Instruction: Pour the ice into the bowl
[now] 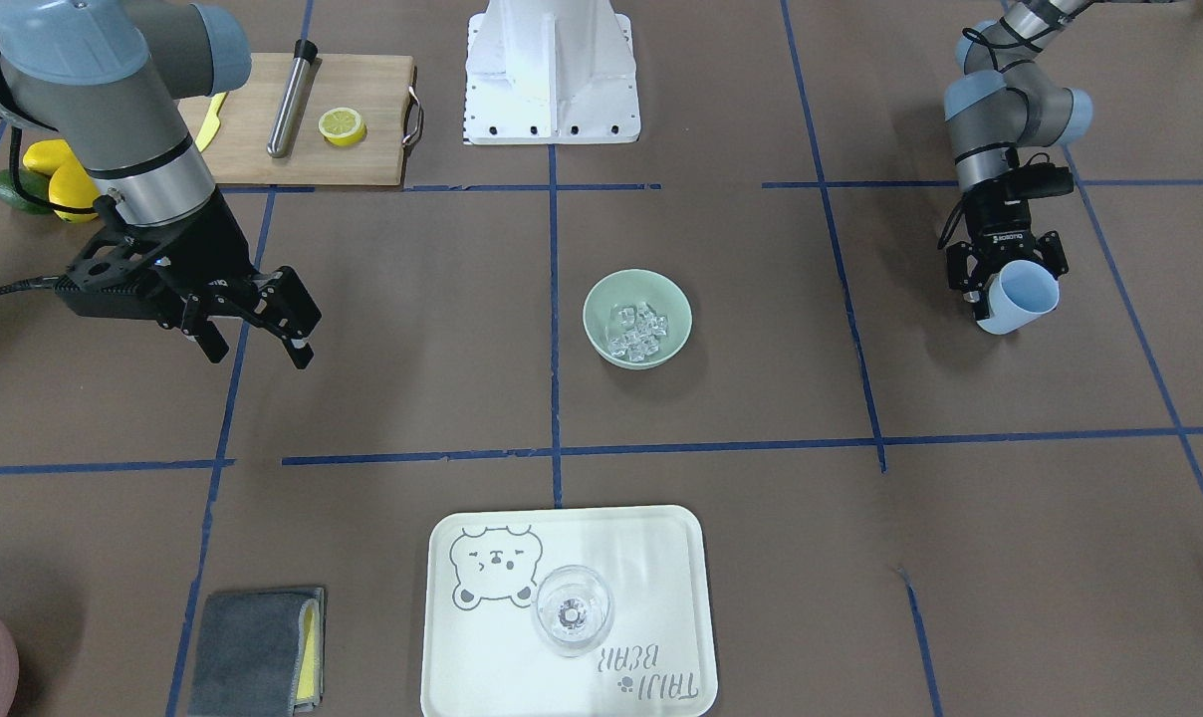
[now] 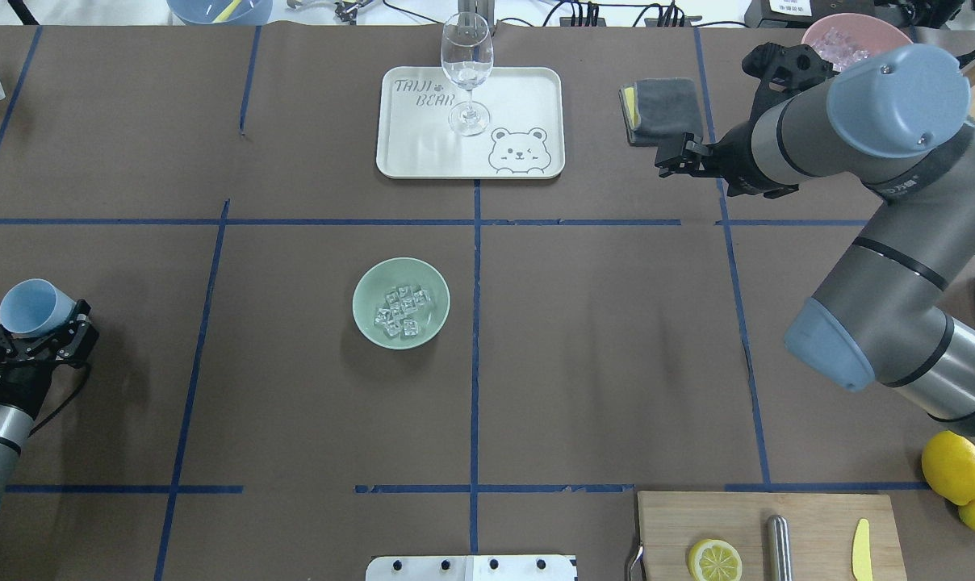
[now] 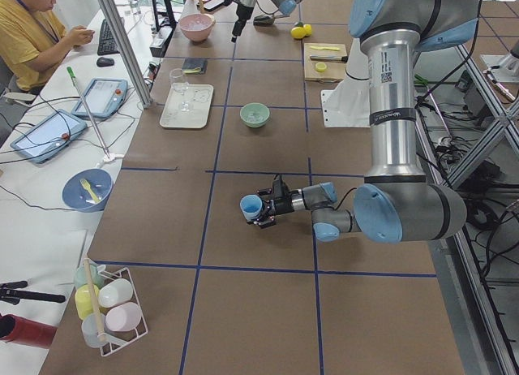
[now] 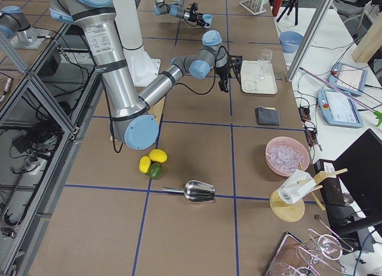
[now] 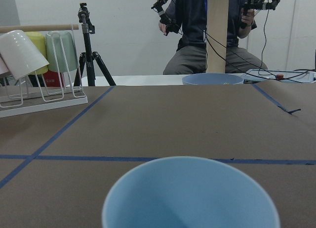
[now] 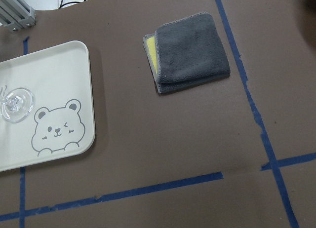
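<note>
Ice (image 1: 637, 332) lies in the bowl (image 1: 601, 299); left fingers (image 1: 963, 282) sit open around an upright cup (image 1: 1022, 296), right fingers (image 1: 293, 324) seemingly spread, empty.

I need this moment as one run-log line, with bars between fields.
ice: in bowl | left gripper: open around light blue cup, apart from bowl | right gripper: open, empty

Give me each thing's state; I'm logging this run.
Ice: piled in the bowl.
Bowl: upright.
Cup: upright, looks empty.
Left gripper: open around the cup.
Right gripper: open, empty.
Glass: upright on tray, empty.
Cloth: folded.
Lemon: halved, cut face up.
</note>
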